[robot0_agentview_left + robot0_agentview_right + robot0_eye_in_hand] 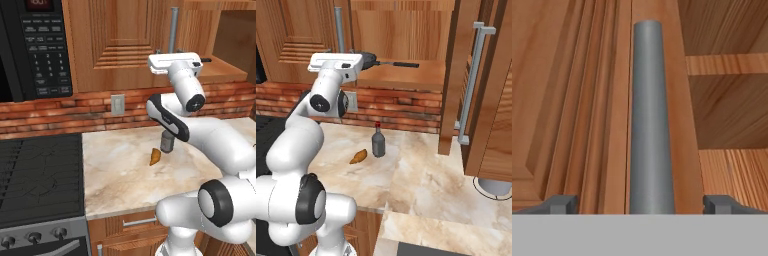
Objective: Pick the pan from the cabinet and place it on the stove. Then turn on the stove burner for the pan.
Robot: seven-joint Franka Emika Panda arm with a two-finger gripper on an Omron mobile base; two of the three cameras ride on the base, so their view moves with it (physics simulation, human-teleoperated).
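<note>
The pan [368, 58] lies on the lower shelf of the open right half of the cabinet [406, 75], partly behind my hand, its long dark handle [400, 64] pointing right. In the left base view just the tip of that handle [206, 60] shows. My gripper [641, 204] is open, its jaws standing either side of the silver bar handle [652, 120] of the shut left cabinet door [115, 40]. The hand [175, 62] is raised to shelf height, just left of the pan. The stove [40, 175] is at the lower left, with round knobs [34, 237] along its front.
A dark bottle [378, 142] and a small orange food item [358, 156] sit on the marble counter [120, 175]. The right cabinet door [491, 100] hangs open, jutting out over the counter. A black microwave [30, 45] hangs above the stove.
</note>
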